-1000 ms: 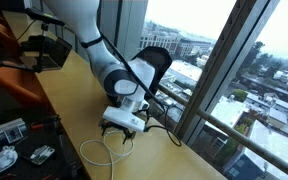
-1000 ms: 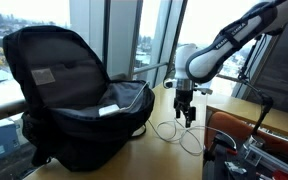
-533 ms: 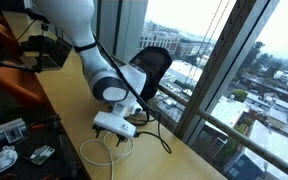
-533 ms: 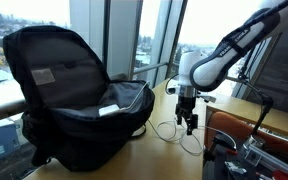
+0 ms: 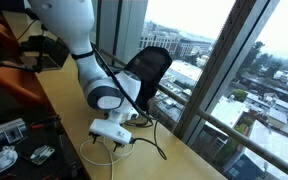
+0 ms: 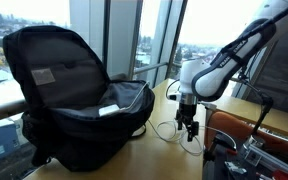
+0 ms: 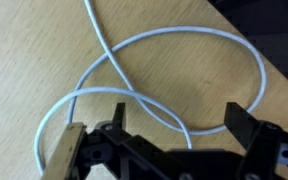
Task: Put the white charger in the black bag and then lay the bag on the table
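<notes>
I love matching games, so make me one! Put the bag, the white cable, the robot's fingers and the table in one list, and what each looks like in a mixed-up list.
Things:
1. black bag
2. white charger cable
3. fingers
4. table

Descriptions:
A. spread apart just above the cable
B. light tan wood
C. wide open, standing upright
D. curled in loops on the table

Pairs: 1-C, 2-D, 3-A, 4-B

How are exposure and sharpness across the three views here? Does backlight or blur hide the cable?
Wrist view: even light, the white charger cable clear against the table, the end effector dark at the bottom edge. In both exterior views: bright windows backlight the scene, the black bag reads as a dark mass, the cable thin yet visible.
</notes>
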### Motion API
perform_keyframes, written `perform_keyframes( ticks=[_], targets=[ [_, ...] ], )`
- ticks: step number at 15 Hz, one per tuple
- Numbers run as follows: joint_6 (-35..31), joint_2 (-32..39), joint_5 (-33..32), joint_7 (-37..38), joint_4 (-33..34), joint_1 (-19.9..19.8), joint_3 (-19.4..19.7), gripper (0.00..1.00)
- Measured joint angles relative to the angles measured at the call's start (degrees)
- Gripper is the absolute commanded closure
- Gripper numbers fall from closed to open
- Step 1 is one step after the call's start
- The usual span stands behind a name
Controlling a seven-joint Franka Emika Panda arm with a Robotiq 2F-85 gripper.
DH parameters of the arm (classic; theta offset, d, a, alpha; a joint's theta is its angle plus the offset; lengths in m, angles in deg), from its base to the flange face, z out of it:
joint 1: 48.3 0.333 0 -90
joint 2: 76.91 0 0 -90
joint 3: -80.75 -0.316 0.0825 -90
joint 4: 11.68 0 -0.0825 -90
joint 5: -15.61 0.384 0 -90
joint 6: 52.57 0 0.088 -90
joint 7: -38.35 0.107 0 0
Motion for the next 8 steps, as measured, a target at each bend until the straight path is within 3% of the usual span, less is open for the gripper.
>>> perform_keyframes(
  ticks=[1, 2, 8],
  targets=[
    [-0.68, 0.88, -0.28, 0.0, 0.0, -0.03, 0.1, 0.25],
    [-1.43, 1.63, -0.55, -0.01, 0.05, -0.11, 0.2, 0.27],
    [-3.03, 1.87, -1.17, -0.1, -0.06, -0.85, 0.12, 0.69]
  ],
)
